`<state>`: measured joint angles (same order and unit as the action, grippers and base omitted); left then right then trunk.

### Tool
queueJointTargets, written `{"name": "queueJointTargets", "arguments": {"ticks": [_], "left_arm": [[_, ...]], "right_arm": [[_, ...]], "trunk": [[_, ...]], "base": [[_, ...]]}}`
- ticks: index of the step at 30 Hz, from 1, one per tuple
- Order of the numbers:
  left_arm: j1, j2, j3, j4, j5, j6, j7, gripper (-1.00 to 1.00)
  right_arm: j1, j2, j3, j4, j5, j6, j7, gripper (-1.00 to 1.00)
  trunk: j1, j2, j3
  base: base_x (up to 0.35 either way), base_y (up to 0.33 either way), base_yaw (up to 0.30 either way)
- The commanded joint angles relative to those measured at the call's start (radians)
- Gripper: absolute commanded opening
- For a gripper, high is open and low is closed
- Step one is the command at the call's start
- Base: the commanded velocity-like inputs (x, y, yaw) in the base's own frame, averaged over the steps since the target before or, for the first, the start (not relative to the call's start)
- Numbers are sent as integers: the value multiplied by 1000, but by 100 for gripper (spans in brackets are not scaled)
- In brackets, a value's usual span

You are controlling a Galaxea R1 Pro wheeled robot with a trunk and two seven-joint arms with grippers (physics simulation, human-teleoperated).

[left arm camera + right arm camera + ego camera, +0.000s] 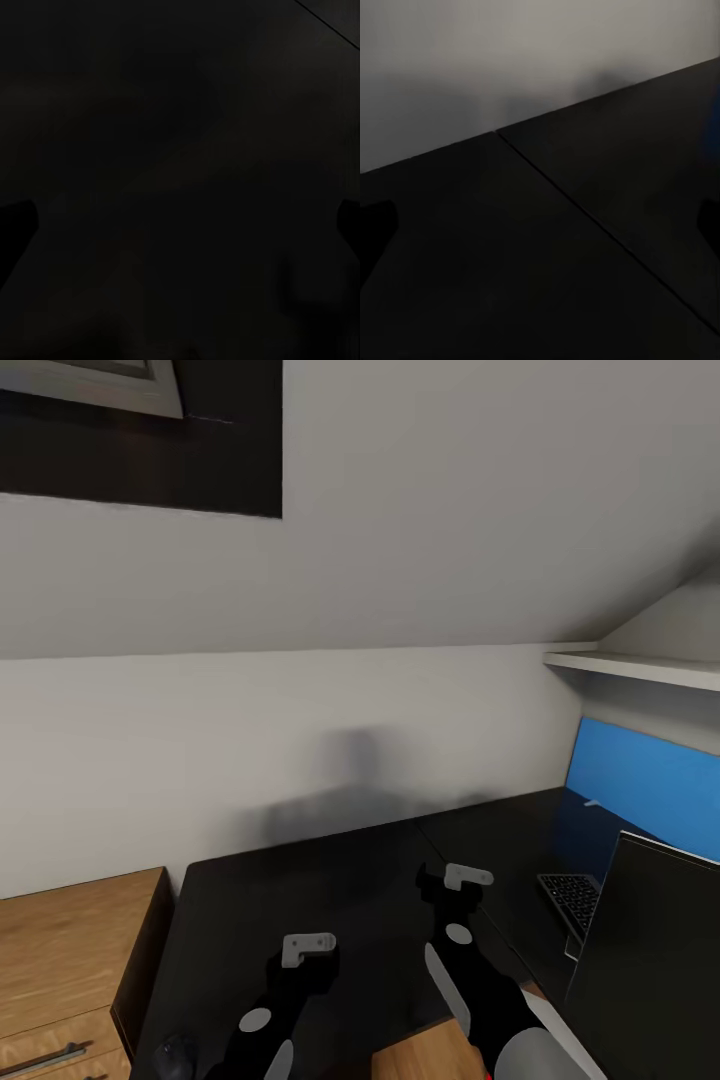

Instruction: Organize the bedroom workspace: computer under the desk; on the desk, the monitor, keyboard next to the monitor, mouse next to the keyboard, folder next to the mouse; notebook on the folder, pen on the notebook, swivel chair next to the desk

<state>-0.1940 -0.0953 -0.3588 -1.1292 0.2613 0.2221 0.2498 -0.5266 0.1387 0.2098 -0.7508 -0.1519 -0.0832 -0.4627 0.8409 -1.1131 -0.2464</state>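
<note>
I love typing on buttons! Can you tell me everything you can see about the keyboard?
The keyboard is slim and black with rows of small dark grey keys that look like plastic. It lies flat on the matt black desk, at the right of the head view. Just one end of it shows, because the dark monitor stands in front of it and hides the rest. A bright blue panel rises behind it against the wall. Nothing holds it; the right gripper is apart from it.

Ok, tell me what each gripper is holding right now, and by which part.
Nothing is held. The left gripper and right gripper hover over the bare black desk, nothing between their fingers.
</note>
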Motion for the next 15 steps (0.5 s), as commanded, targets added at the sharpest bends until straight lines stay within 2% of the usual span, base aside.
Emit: {"name": "queueJointTargets", "arguments": {"ticks": [1,10,15], "left_arm": [[-1,0,-3,-1,9,4,8,100],[-1,0,-2,-1,9,4,8,100],[-1,1,-2,0,9,4,8,100]], "right_arm": [[-1,-1,5,1,-11,-7,-5,100],[-1,-1,8,1,-11,-7,-5,100],[-1,-1,10,1,-10,-7,-5,100]], "trunk": [[0,-1,-1],[0,-1,-1],[0,-1,1]], "base": [[0,0,0],[34,-47,-1],[74,-66,-75]]}}
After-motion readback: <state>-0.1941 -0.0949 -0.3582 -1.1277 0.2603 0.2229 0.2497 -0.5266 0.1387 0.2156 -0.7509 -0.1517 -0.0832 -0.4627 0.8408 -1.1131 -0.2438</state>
